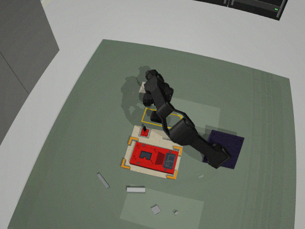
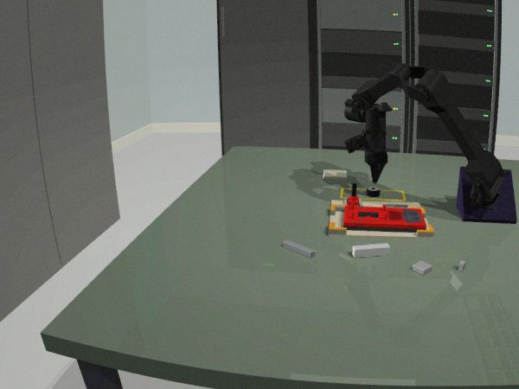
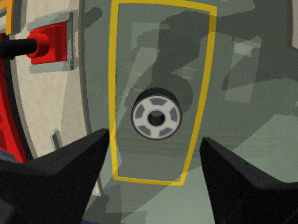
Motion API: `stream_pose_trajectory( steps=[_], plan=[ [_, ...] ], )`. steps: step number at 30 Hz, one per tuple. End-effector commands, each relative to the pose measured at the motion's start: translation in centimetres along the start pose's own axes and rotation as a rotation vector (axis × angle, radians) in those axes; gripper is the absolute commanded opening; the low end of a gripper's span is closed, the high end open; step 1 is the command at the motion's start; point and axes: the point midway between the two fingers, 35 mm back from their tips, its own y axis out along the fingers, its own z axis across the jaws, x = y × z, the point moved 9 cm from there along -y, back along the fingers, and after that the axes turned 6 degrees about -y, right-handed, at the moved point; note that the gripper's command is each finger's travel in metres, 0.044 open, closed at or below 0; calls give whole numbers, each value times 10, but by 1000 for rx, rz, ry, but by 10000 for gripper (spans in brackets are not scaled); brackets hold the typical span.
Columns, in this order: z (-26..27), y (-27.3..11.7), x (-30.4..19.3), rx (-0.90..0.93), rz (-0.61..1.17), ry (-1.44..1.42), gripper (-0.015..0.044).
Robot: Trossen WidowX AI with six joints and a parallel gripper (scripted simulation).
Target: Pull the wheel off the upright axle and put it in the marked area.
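Observation:
The wheel [image 2: 373, 191] [image 3: 145, 117], dark with a pale spoked face, lies flat inside the marked area, a yellow outline [image 1: 144, 114] [image 2: 404, 196] [image 3: 113, 75] on the table. In the wrist view the wheel shows clear of the yellow lines. My gripper [image 2: 375, 181] [image 3: 155, 140] is open and empty, pointing down just above the wheel, with a fingertip to either side and gaps between. The upright black axle [image 1: 144, 128] [image 2: 354, 188] [image 3: 17, 48] stands bare on its red base. In the top view the arm hides the wheel and the fingertips.
A red panel [image 1: 152, 163] [image 2: 376, 222] lies on a beige board [image 1: 155, 133] with orange corners, beside the marked area. A pale block [image 2: 335, 174] lies behind it. Several grey or white blocks, including a white bar [image 1: 135, 189] [image 2: 371, 250], lie in front of the board.

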Motion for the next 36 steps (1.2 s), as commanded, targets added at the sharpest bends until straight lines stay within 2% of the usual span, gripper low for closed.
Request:
stream_pose_trajectory(
  steps=[1,3,5,8,9,14,36],
  plan=[
    [2,-24,0,-13,-11,-9,300],
    [2,-24,0,-13,-11,-9,300],
    [2,-23,-6,-14,-18,-1,352],
    [17,-44,-34,-17,-14,-2,431],
    [22,-50,-44,-16,-12,-2,440],
    [43,-68,-79,-12,-7,-5,440],
    [43,-68,-79,-12,-7,-5,440]
  ],
)
